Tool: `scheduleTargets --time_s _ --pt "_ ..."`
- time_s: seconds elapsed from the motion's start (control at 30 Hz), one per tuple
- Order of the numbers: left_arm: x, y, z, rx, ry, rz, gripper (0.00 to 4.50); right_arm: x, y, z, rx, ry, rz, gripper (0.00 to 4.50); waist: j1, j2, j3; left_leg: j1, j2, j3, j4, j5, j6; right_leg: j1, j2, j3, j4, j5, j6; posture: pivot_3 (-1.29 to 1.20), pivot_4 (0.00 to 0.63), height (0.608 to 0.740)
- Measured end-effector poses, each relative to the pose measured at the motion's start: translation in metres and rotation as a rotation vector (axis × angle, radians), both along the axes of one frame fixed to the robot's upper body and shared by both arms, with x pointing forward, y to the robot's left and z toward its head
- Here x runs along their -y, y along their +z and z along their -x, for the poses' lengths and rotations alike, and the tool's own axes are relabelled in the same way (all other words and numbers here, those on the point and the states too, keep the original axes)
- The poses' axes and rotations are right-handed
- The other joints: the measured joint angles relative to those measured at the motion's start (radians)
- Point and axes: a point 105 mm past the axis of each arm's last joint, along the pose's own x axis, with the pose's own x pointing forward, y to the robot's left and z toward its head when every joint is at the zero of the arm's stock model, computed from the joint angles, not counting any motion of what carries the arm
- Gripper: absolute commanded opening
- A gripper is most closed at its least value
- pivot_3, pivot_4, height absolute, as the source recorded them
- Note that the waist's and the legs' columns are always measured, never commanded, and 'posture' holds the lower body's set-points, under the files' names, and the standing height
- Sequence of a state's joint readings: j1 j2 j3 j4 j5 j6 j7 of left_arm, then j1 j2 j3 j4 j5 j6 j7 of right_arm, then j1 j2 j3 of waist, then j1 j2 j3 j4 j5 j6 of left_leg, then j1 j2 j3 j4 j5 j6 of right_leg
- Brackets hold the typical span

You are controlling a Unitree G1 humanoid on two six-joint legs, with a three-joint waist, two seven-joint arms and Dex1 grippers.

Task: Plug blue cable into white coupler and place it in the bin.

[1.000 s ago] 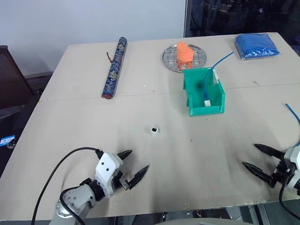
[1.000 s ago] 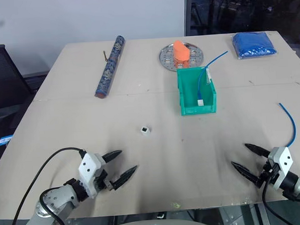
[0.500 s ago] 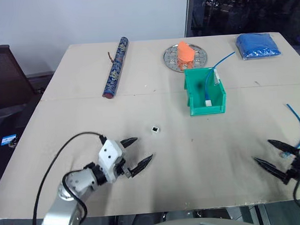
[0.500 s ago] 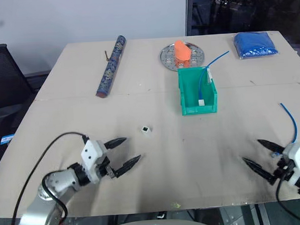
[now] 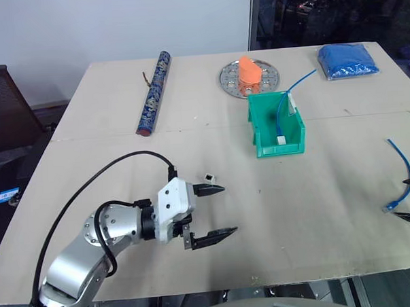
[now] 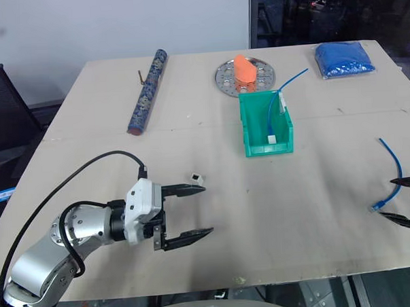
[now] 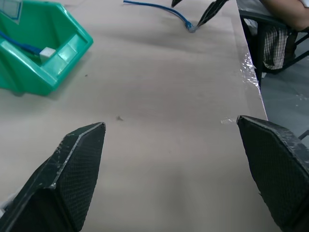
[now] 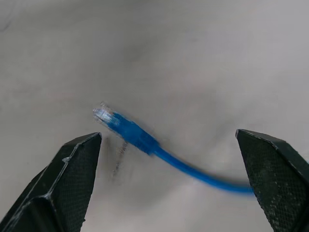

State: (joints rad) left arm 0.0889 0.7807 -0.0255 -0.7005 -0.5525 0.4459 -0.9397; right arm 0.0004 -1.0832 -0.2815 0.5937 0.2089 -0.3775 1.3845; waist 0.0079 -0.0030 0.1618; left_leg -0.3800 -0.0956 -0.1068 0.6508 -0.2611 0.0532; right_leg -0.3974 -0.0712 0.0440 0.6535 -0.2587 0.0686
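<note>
Your left gripper (image 5: pixel 220 210) has its fingers spread wide and holds nothing. It hangs over the bench (image 5: pixel 110 157) just beside the white coupler (image 5: pixel 209 176), on the side away from the bin (image 5: pixel 277 123). Your right gripper (image 6: pixel 404 200) is spread wide too and empty, with the clear plug of the blue cable (image 5: pixel 402 167) lying between its fingers. The cable lies well apart from the bin, near the bench edge.

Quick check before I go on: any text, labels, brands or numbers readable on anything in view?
No legible text anywhere.
Patterned blue roll: decorative print, no words readable.
Blue card on the floor beside the table: markings too small to read.
Green bin, white coupler: no labels seen.
</note>
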Motion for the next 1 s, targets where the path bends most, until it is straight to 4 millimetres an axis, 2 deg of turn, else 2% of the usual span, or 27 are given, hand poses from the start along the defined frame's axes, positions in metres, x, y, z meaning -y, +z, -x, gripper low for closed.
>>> scheduleTargets --time_s 0.27,0.3,0.37,0.47,0.53,0.63,0.67,0.7,0.77,0.83,0.9,1.0 --pt "-0.01 -0.002 0.007 0.004 0.02 0.021 4.5 -0.002 -0.001 -0.01 -0.11 0.101 0.025 4.41 0.005 0.0 0.0 0.0 0.0 -0.002 0.0 0.0 0.0 0.001 0.0 -0.001 -0.003 0.0 -0.001 0.0 0.15 0.74" --pt "-0.011 -0.002 0.008 0.004 0.022 0.024 4.5 -0.002 -0.001 -0.011 -0.119 0.109 0.031 4.03 0.004 0.0 0.0 0.0 0.0 -0.002 0.0 0.0 0.0 0.001 0.0 0.0 -0.003 0.0 -0.001 0.0 0.15 0.74" --pt "-0.01 -0.002 0.009 0.005 0.021 0.03 4.5 -0.002 -0.002 -0.012 -0.136 0.119 0.037 3.63 0.004 0.0 0.0 0.0 0.0 -0.002 0.0 0.0 0.0 0.001 0.0 0.0 -0.003 0.001 -0.001 0.0 0.15 0.74" --pt "-0.007 0.004 0.01 0.026 0.015 0.042 4.5 -0.003 -0.004 -0.012 -0.157 0.14 0.047 2.14 0.003 -0.001 0.0 0.0 0.0 -0.002 0.0 0.0 0.0 0.004 0.0 0.0 -0.007 0.003 -0.004 0.0 0.15 0.74" --pt "-0.005 0.007 0.01 0.041 0.016 0.049 4.5 -0.003 -0.005 -0.011 -0.175 0.15 0.058 1.34 0.002 -0.001 0.0 0.0 0.0 -0.001 0.002 0.0 0.0 0.005 0.0 0.0 -0.008 0.003 -0.007 0.0 0.15 0.74" --pt "-0.005 0.008 0.007 0.04 0.032 0.047 4.5 -0.002 -0.005 -0.007 -0.194 0.152 0.06 0.67 0.006 -0.001 0.0 0.0 0.001 -0.001 0.003 0.0 0.0 0.005 0.0 -0.001 -0.008 0.004 -0.006 0.0 0.15 0.74" --pt "-0.003 0.011 0.005 0.048 0.037 0.048 4.5 -0.004 -0.005 -0.001 -0.218 0.153 0.044 0.22 0.009 -0.001 0.0 0.0 0.001 -0.002 0.002 0.0 0.0 0.005 0.0 -0.002 -0.008 0.004 -0.006 0.0 0.15 0.74" --pt "-0.002 0.013 0.004 0.056 0.04 0.05 4.5 -0.007 -0.006 0.003 -0.233 0.151 0.016 0.1 0.01 -0.001 0.0 0.0 0.002 -0.003 0.002 0.0 0.0 0.005 0.0 -0.003 -0.008 0.005 -0.004 0.0 0.15 0.74" --pt "0.0 0.016 0.002 0.067 0.043 0.047 4.5 -0.022 -0.01 0.011 -0.277 0.153 -0.08 0.1 0.009 -0.001 0.0 -0.001 0.003 -0.004 0.0 0.0 0.0 0.004 0.001 -0.004 -0.008 0.005 -0.004 0.0 0.15 0.74" --pt "0.001 0.017 0.001 0.069 0.047 0.046 4.5 -0.029 -0.011 0.014 -0.289 0.151 -0.126 0.1 0.005 0.0 0.0 -0.001 0.003 -0.003 -0.001 0.0 0.0 0.003 0.001 -0.003 -0.008 0.005 -0.004 0.0 0.15 0.74" --pt "0.002 0.021 -0.002 0.076 0.047 0.049 4.5 -0.051 -0.017 0.022 -0.314 0.166 -0.22 0.1 0.006 -0.001 -0.001 -0.001 0.005 -0.004 -0.001 -0.001 -0.001 0.003 0.003 -0.005 -0.008 0.005 -0.004 0.0 0.15 0.74" --pt "0.003 0.024 -0.004 0.075 0.048 0.054 4.5 -0.088 -0.024 0.023 -0.294 0.143 -0.363 0.1 0.005 -0.001 -0.001 -0.001 0.007 -0.004 -0.001 -0.001 -0.002 0.002 0.006 -0.004 -0.008 0.005 -0.004 0.0 0.15 0.74"
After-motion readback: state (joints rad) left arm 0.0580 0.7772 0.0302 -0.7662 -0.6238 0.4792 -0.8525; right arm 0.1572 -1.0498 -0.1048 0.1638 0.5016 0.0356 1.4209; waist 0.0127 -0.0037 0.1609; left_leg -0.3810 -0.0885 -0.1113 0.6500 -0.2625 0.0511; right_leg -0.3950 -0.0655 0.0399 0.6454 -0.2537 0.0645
